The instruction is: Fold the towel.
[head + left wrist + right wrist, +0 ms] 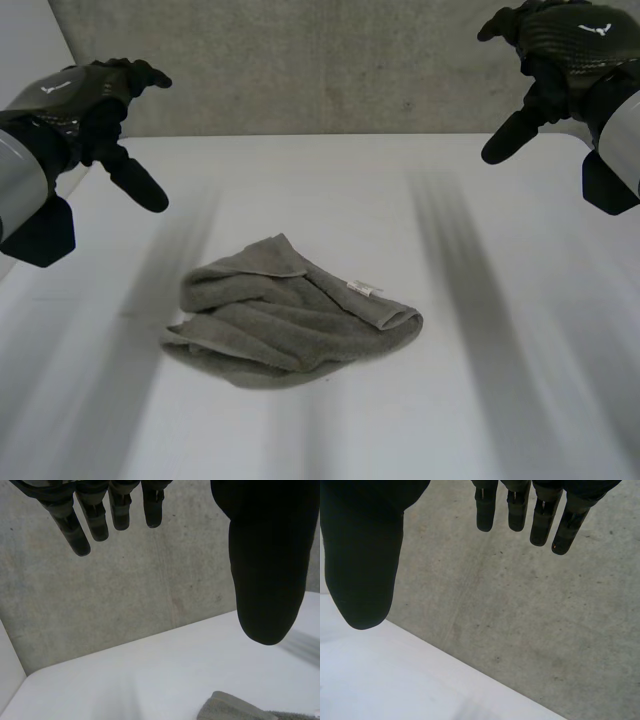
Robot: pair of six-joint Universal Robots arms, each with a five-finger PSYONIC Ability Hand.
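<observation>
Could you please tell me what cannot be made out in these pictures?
- Towel, head view: its underside and inner layers are hidden by its own folds.
- Tag on the towel, head view: too small to read.
- Left wrist view: most of the towel is cut off by the frame edge, leaving one corner.

The left hand hangs clear of the table. Its fingers are straight and set well apart from the broad thumb, which looms large along one side of the frame. Between them, across the middle of the frame, stands a grey concrete wall that meets the white table's far edge. At the frame's edge below the thumb tip, a corner of a grey towel lies on the table, well apart from the hand.
</observation>
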